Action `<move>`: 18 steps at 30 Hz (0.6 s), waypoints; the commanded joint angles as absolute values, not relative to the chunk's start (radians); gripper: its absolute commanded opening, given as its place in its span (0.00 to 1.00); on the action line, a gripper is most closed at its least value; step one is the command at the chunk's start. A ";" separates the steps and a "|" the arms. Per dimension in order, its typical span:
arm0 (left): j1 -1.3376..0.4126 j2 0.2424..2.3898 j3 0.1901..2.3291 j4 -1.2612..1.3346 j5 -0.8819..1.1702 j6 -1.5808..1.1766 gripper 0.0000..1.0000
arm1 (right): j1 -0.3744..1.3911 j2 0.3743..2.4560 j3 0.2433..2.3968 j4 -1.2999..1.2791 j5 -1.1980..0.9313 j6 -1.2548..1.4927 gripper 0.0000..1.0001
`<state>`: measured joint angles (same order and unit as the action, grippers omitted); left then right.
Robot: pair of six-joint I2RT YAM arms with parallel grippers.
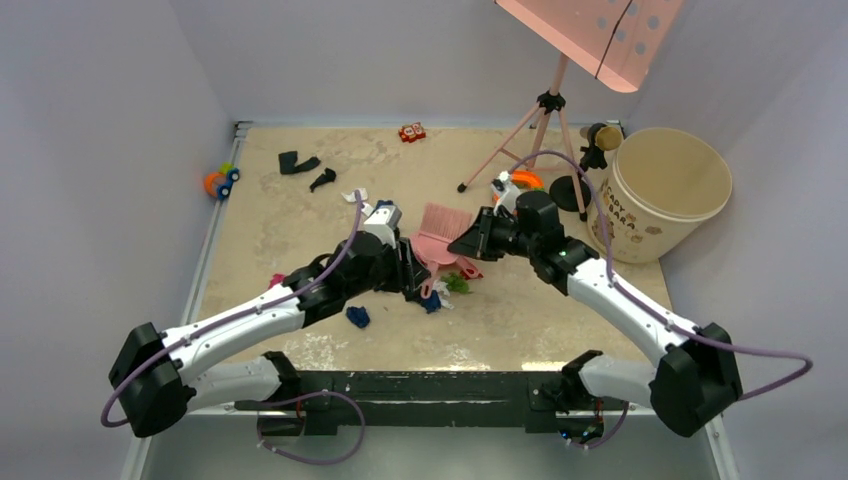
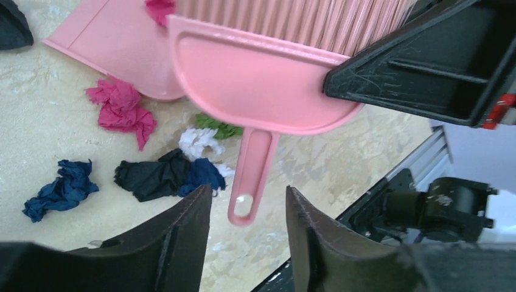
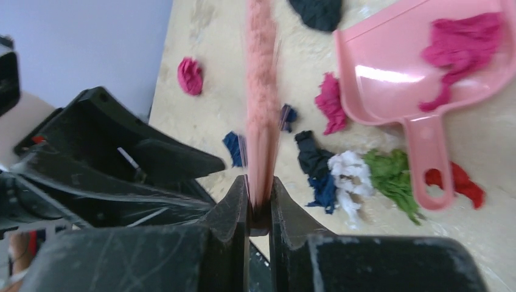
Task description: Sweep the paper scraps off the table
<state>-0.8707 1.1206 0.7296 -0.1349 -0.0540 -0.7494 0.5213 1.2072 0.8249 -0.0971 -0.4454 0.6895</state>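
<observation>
- Worktop (image 1: 280, 225): beige, mottled. A tan bucket (image 1: 635, 235) stands at its right side.
- Right claw (image 3: 260, 182): clenched on a pink brush (image 2: 261, 85), with the handle pointing toward the left claw.
- Left claw (image 2: 248, 190): released, holding nothing. The end of the brush's handle shows just beyond its tips.
- Pink dustpan (image 3: 389, 79): lies on the worktop beside the brush, with one magenta wad inside.
- Paper scraps (image 2: 122, 109): magenta, blue, black, white and green wads lie loose on the worktop, clustered near the dustpan's handle and under the brush.
</observation>
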 commanded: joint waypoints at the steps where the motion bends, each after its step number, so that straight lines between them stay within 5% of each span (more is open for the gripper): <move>1: -0.857 1.034 0.726 -0.054 -0.066 -0.816 0.56 | 0.481 1.059 0.772 -0.045 -0.291 0.717 0.00; 7: -0.761 1.001 0.652 0.168 0.159 -0.971 0.74 | 0.455 0.805 0.664 0.041 -0.186 0.785 0.00; 13: -0.719 1.039 0.569 0.529 0.258 -1.161 0.73 | 0.453 0.538 0.436 0.407 -0.134 0.941 0.00; 18: -0.723 1.153 0.569 0.797 0.289 -1.284 0.68 | 0.454 0.557 0.385 0.570 -0.180 0.994 0.00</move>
<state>-0.7223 1.0874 0.5629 0.4561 0.2260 -1.1427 0.4561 0.5201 0.4065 0.3389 -0.1764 0.9138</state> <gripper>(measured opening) 0.695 0.106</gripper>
